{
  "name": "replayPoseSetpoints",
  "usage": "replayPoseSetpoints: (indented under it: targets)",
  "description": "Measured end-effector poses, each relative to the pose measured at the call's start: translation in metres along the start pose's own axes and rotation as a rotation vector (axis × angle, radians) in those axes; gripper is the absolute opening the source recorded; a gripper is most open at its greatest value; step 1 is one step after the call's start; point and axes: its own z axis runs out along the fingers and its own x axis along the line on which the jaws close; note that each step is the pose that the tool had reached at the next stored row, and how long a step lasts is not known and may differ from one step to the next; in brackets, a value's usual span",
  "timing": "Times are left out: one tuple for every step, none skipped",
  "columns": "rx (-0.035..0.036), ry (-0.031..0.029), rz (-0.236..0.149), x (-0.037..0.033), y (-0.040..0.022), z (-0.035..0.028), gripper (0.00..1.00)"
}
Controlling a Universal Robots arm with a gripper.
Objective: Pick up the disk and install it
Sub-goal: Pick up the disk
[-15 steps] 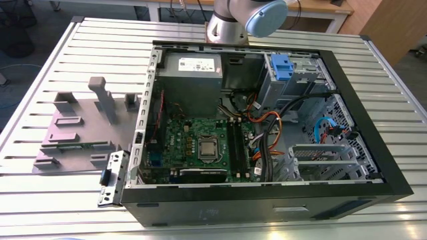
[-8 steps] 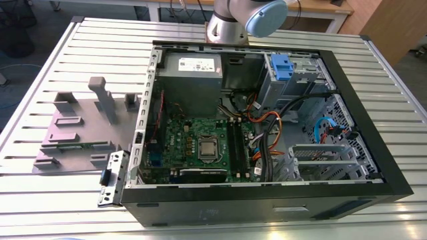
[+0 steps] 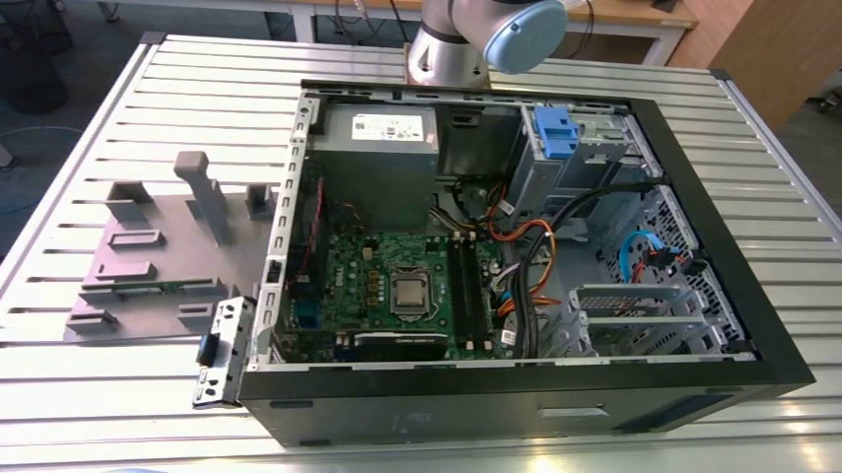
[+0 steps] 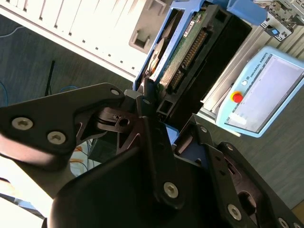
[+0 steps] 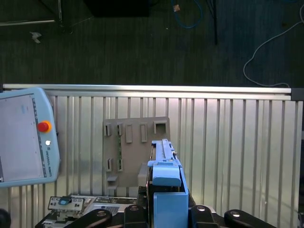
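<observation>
Between the jaws, tight in their grasp, the disk (image 4: pixel 184 50), edge-on in its blue carrier frame (image 5: pixel 167 190).

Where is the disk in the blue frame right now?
In both wrist views the disk is clamped in the gripper, off the slatted table, with the grey fixture plate behind it in the first wrist view.

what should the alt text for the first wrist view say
The gripper holds the blue-framed disk edge-on above a slatted metal table. A grey fixture plate lies on the table, a teach pendant sits near its edge, and dark floor with cables lies beyond.
</observation>
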Motion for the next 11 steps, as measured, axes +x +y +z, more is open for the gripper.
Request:
replayPoseSetpoints:
  targets:
    - [0.0000, -0.0001, 0.000, 0.0000, 0.0000, -0.0006, 0.36]
    - [0.0001, 0.0000, 0.000, 0.0001, 0.0000, -0.0013, 0.36]
    - [0.0001, 0.0000, 0.000, 0.0001, -0.0001, -0.0020, 0.36]
    - [0.0000, 0.0000, 0.000, 0.0001, -0.0001, -0.0026, 0.36]
    - [0.0001, -0.0001, 0.000, 0.0001, -0.0001, -0.0032, 0.36]
    - [0.0001, -0.0001, 0.000, 0.0002, -0.0001, -0.0038, 0.36]
    - [0.0000, -0.0001, 0.000, 0.0002, -0.0002, -0.0045, 0.36]
    - [0.0000, 0.0000, 0.000, 0.0002, -0.0002, -0.0051, 0.36]
    - [0.0001, -0.0001, 0.000, 0.0002, -0.0002, -0.0057, 0.36]
    - [0.0000, 0.0000, 0.000, 0.0003, -0.0002, -0.0064, 0.36]
    - [0.0000, 0.0000, 0.000, 0.0003, -0.0003, -0.0070, 0.36]
